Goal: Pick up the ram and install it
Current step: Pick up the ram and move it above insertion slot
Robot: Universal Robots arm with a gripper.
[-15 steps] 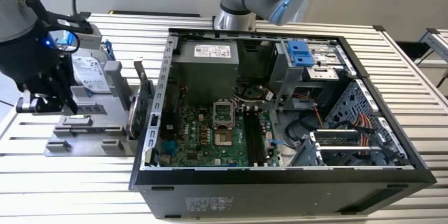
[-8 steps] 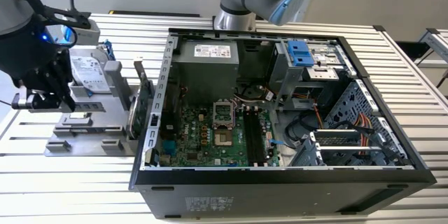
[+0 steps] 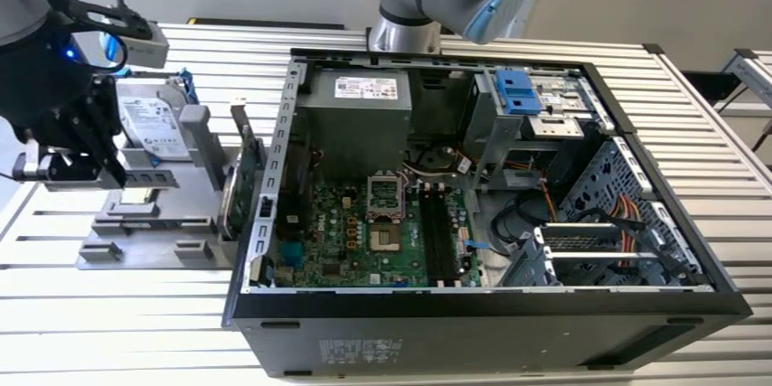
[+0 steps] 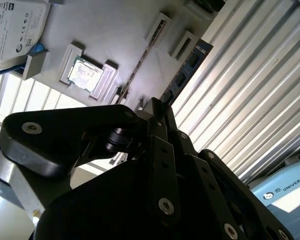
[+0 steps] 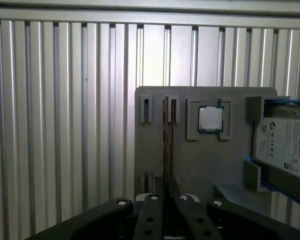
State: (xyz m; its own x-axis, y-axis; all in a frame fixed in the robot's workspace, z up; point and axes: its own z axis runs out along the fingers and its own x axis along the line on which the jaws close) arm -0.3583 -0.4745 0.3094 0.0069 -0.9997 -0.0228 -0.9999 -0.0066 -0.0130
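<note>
Second wrist view puts the black tool [image 4: 157, 107] closest. Its tips look pressed together on the ram [image 4: 190, 65], a thin bluish, dark stick by the edge of the grey holder [image 4: 115, 30]. A bit farther, a small square chip [image 4: 85, 73] sits in the holder, then the silver hard drive [image 4: 15, 25]. All this is at the exterior view's left on the ribbed surface [image 3: 121, 314], with the open computer case [image 3: 483, 332] toward the exterior view's right. I think this grab goes best with a firm, even squeeze, keeping the stick straight so it doesn't scrape the holder.
</note>
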